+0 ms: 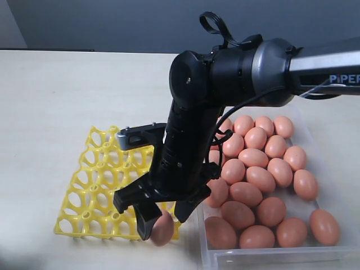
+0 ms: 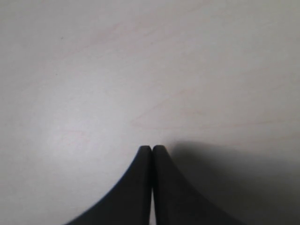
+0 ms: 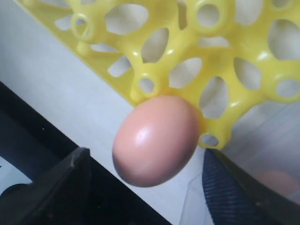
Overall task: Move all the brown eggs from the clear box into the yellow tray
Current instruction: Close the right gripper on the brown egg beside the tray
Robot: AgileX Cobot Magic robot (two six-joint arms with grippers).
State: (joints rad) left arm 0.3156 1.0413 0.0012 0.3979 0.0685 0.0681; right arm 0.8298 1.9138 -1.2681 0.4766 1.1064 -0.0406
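- Our right gripper [image 1: 163,226] stands wide. One smooth, matte brown egg [image 3: 154,140] sits loose between its black fingers [image 3: 229,187], at the near right corner of the yellow plastic lattice tray [image 1: 90,185].
- The other brown eggs [image 1: 261,180] crowd the clear plastic box [image 1: 270,256] on the right, while the tray's cups lie free.
- Our left gripper [image 2: 152,149] is pinched closed over the pale table [image 2: 140,70].

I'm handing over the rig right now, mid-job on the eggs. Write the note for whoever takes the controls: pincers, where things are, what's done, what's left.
Right pincer: open, one jaw on each side of one brown egg, with a gap showing on both sides.
Left pincer: shut, empty, over bare table.
That egg sits at the yellow tray corner nearest the clear box, at the front of the exterior view. I cannot tell whether it is fully seated. The other cups in view are empty.
The box holds roughly twenty brown eggs.
Done: one egg at most.
Left: check its seating, then move the rest.
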